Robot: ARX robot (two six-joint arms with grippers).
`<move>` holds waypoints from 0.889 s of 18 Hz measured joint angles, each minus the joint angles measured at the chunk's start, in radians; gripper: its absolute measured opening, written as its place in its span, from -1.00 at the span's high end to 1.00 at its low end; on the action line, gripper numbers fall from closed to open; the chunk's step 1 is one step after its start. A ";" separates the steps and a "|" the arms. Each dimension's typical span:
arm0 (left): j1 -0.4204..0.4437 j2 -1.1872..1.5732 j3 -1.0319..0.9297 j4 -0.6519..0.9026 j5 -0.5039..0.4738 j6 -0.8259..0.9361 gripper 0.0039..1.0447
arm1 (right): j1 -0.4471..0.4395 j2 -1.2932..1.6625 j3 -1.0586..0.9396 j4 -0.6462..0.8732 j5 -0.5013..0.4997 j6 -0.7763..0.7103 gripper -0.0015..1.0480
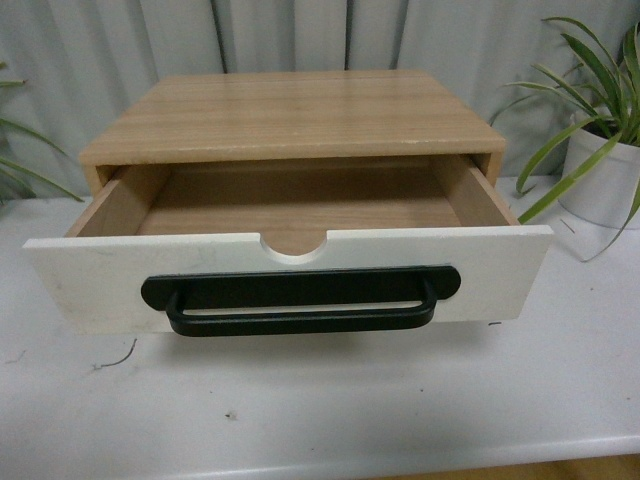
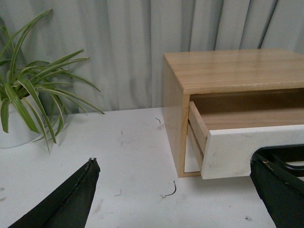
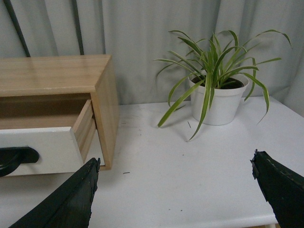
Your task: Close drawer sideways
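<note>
The drawer (image 1: 90,285) has a white front, a long black bar handle (image 1: 300,300) and a half-round notch in its top edge. It stands pulled out of a wooden cabinet (image 1: 290,115) and is empty inside. Neither arm shows in the front view. My left gripper (image 2: 175,164) is open above the table, left of the cabinet; the drawer's white front (image 2: 232,152) lies by its right finger. My right gripper (image 3: 175,164) is open above the table, right of the cabinet; the drawer's end (image 3: 42,149) shows by its left finger.
The cabinet stands on a white table (image 1: 320,410) before a grey curtain. A potted spider plant (image 1: 600,130) stands at the right, also in the right wrist view (image 3: 216,90). Another plant (image 2: 23,99) stands at the left. The table's front edge is near.
</note>
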 joint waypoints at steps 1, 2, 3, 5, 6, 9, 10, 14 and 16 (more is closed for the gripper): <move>0.000 0.000 0.000 0.000 0.000 0.000 -0.88 | 0.000 0.000 0.000 0.000 0.000 0.000 -0.87; 0.000 0.000 0.000 0.000 0.000 0.000 -0.88 | 0.000 0.000 0.000 0.000 0.000 0.000 -0.87; 0.000 0.000 0.000 0.000 0.000 0.000 -0.88 | 0.000 0.000 0.000 0.000 0.000 0.000 -0.87; 0.000 0.000 0.000 0.000 0.000 0.000 -0.88 | 0.000 0.000 0.000 0.000 0.000 0.000 -0.87; 0.000 0.000 0.000 0.000 0.000 0.000 -0.88 | 0.000 0.000 0.000 0.000 0.000 0.000 -0.87; 0.000 0.000 0.000 0.000 0.000 0.000 -0.88 | 0.000 0.000 0.000 0.000 0.000 0.000 -0.87; 0.000 0.000 0.000 0.000 0.000 0.000 -0.88 | 0.000 0.000 0.000 0.000 0.000 0.000 -0.87; 0.000 0.000 0.000 0.000 0.000 0.000 -0.88 | 0.000 0.000 0.000 0.000 0.000 0.000 -0.87; 0.000 0.000 0.000 0.000 0.000 0.000 -0.88 | 0.000 0.000 0.000 0.000 0.000 0.000 -0.87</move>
